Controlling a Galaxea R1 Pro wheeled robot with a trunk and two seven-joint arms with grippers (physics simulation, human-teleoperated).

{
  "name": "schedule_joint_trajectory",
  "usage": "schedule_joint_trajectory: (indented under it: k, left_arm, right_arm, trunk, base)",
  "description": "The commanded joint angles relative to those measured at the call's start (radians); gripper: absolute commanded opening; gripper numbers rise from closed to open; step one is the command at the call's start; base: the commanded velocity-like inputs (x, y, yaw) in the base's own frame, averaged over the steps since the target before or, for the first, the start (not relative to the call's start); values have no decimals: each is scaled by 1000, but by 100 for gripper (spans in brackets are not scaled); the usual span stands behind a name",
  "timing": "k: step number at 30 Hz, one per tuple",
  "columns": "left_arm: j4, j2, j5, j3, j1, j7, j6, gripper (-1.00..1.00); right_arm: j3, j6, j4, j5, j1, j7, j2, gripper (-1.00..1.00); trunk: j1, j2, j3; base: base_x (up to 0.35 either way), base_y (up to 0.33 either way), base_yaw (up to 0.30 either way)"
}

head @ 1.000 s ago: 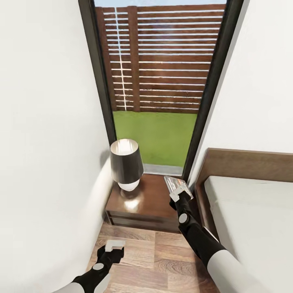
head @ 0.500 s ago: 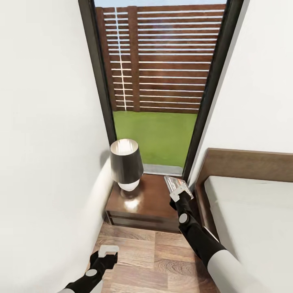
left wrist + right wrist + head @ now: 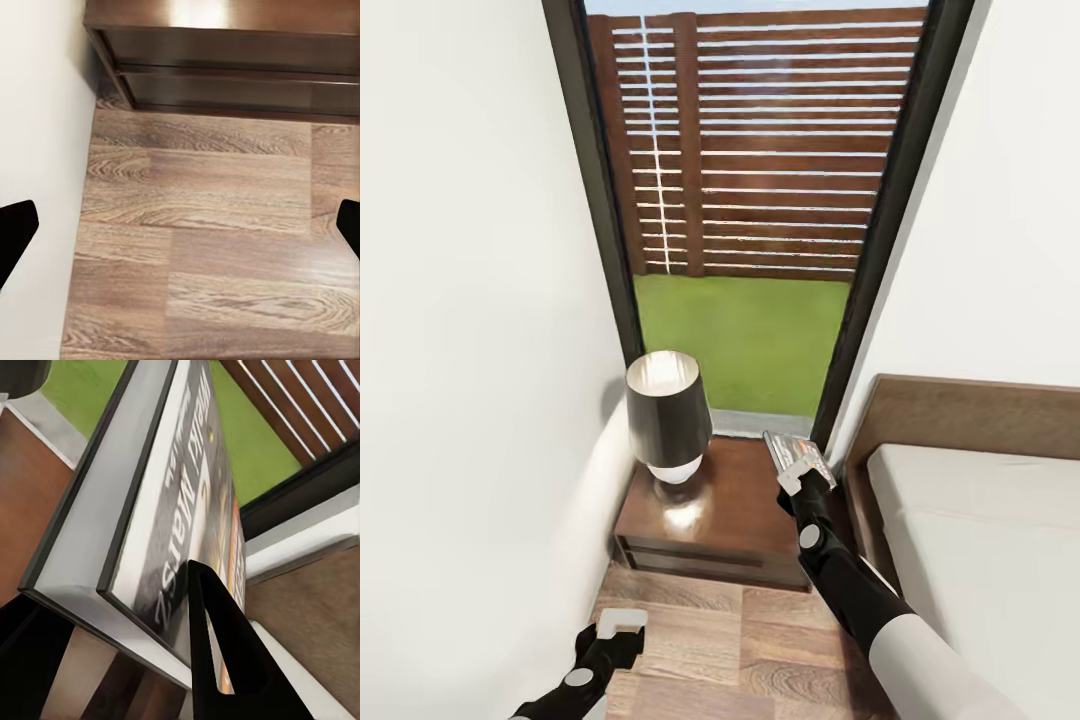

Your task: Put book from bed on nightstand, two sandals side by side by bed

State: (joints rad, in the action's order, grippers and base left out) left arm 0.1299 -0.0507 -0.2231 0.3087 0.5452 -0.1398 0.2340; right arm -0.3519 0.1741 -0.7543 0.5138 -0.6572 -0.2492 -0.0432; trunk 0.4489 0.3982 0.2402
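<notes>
My right gripper (image 3: 793, 483) is shut on the book (image 3: 797, 455), a thin paperback with an orange band and white lettering (image 3: 176, 510). The book is tilted over the right rear part of the dark-brown nightstand (image 3: 735, 500); I cannot tell whether it touches the top. One black finger (image 3: 225, 660) lies across its cover. My left gripper (image 3: 618, 626) hangs low over the wood floor in front of the nightstand, open and empty, fingertips (image 3: 15, 232) far apart. The bed (image 3: 980, 530) with its brown headboard stands to the right. The sandals are out of view.
A lamp with a dark shade (image 3: 668, 405) stands on the nightstand's left half. A white wall (image 3: 470, 400) closes in on the left and a tall dark-framed window (image 3: 745, 230) rises behind. Bare plank floor (image 3: 202, 225) lies before the nightstand's drawer front (image 3: 225, 71).
My left gripper has dropped lower and drawn back toward me. The view has shifted slightly. The right gripper holds the book in the same spot over the nightstand.
</notes>
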Motion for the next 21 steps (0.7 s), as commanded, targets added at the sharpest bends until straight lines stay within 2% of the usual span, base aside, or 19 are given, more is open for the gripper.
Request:
schedule_joint_trajectory:
  k: [1, 7, 16, 21]
  left_arm:
    - [-1, -2, -7, 9, 1, -4, 4, 100]
    - [-1, -12, -4, 11, 1, -3, 4, 100]
    - [-1, -30, 0, 13, 0, -1, 5, 100]
    - [0, -35, 3, 15, -1, -1, 4, 100]
  right_arm:
    - [-4, 10, -1, 13, -1, -5, 0, -100]
    - [-4, 10, 5, 20, -1, -6, 0, -100]
    - [-6, 10, 14, 24, -1, -7, -1, -100]
    - [-9, 1, 78, 27, -1, -16, -2, -100]
  trunk:
    - [1, 2, 2]
    - [1, 2, 2]
    - [1, 2, 2]
    - [13, 23, 11]
  base:
    - [324, 0, 0]
    - [178, 0, 0]
    - [26, 0, 0]
    - [3, 0, 0]
